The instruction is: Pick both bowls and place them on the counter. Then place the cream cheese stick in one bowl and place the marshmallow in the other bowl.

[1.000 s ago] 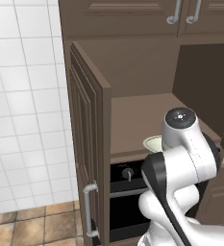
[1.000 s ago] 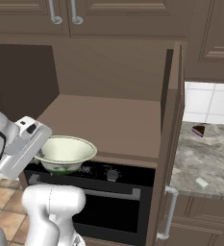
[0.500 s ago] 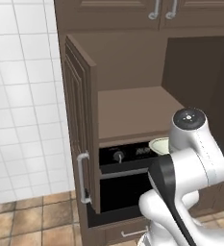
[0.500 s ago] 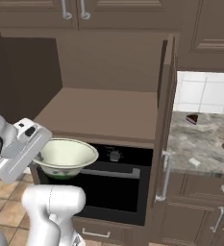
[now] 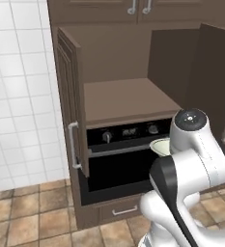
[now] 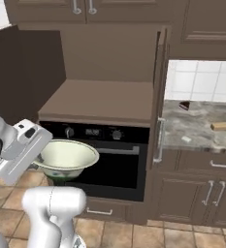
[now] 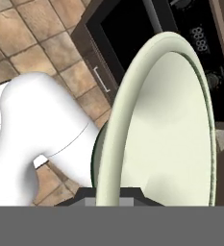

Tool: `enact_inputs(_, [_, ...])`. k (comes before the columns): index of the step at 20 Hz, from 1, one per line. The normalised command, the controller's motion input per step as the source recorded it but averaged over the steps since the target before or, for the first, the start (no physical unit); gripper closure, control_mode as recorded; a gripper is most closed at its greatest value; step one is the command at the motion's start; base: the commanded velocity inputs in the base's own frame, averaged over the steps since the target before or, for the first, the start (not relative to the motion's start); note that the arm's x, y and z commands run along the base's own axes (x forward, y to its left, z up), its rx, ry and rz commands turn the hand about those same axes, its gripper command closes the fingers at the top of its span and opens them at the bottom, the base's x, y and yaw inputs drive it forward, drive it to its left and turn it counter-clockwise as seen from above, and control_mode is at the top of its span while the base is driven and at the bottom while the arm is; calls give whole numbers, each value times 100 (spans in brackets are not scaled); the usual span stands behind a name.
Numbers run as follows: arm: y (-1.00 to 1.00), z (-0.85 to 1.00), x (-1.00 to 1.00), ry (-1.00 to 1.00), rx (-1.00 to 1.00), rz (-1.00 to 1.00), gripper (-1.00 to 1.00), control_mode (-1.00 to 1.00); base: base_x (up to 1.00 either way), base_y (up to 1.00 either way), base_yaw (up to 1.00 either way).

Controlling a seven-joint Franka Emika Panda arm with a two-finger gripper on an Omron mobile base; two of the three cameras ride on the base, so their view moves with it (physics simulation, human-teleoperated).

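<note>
One pale bowl (image 6: 66, 159) pinched by its rim in the closed gripper (image 7: 111, 194), carried before the oven (image 6: 97, 164), not yet on the counter (image 6: 197, 127); cheese stick (image 6: 222, 126) and marshmallow (image 6: 185, 139) waiting there.

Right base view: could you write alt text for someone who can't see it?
A white robot arm's claw holds a pale cream bowl by its rim in front of a black oven, below an open brown cabinet shelf. To the right, a marbled counter holds a few small items.
</note>
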Motion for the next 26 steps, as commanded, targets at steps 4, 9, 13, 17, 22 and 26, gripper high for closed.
enact_inputs(4, [0, 0, 0, 0, 0, 0, 100, 100, -59, -40, -12])
enact_inputs(9, [0, 0, 0, 0, 0, 0, 100, 100, -37, -71, -17])
enact_inputs(13, [0, 0, 0, 0, 0, 0, 100, 100, -16, -94, -15])
enact_inputs(17, [0, 0, 0, 0, 0, 0, 100, 100, -11, -90, -15])
enact_inputs(22, [0, 0, 0, 0, 0, 0, 100, 100, -7, -89, -12])
enact_inputs(26, [0, 0, 0, 0, 0, 0, 100, 100, 0, -84, -6])
